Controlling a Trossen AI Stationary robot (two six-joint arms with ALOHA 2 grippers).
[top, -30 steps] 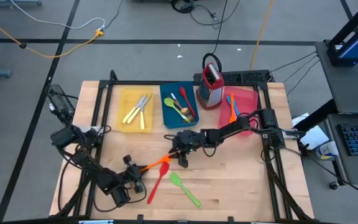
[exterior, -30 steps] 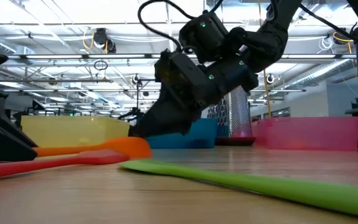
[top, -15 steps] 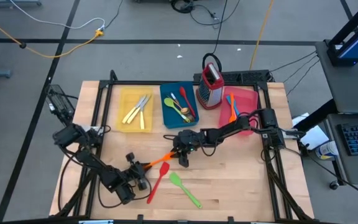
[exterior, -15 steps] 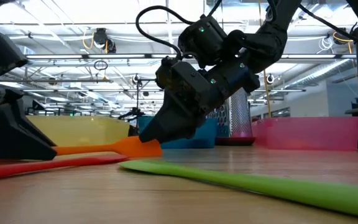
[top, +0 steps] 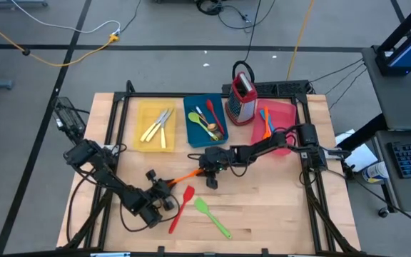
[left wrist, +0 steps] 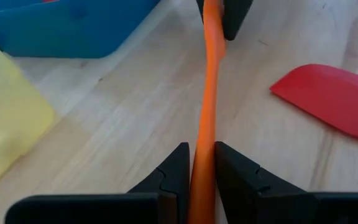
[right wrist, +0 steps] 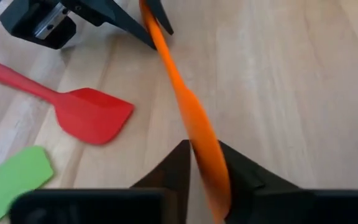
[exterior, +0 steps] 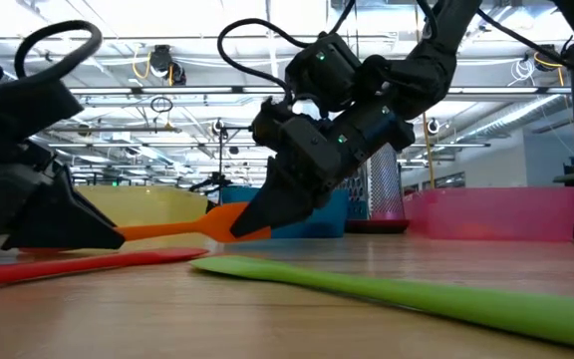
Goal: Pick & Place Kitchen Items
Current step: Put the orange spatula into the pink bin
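Orange spatula (exterior: 182,227) now off the table, right pincer (exterior: 252,221) tightening on its blade.

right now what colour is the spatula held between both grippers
Orange: the spatula shows best in the left wrist view, spanning from the left gripper to the right gripper.

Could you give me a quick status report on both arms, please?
Left claw shut on orange spatula handle. Right claw shut on its blade, spatula lifted between them. Red spatula and green spatula lie beneath.
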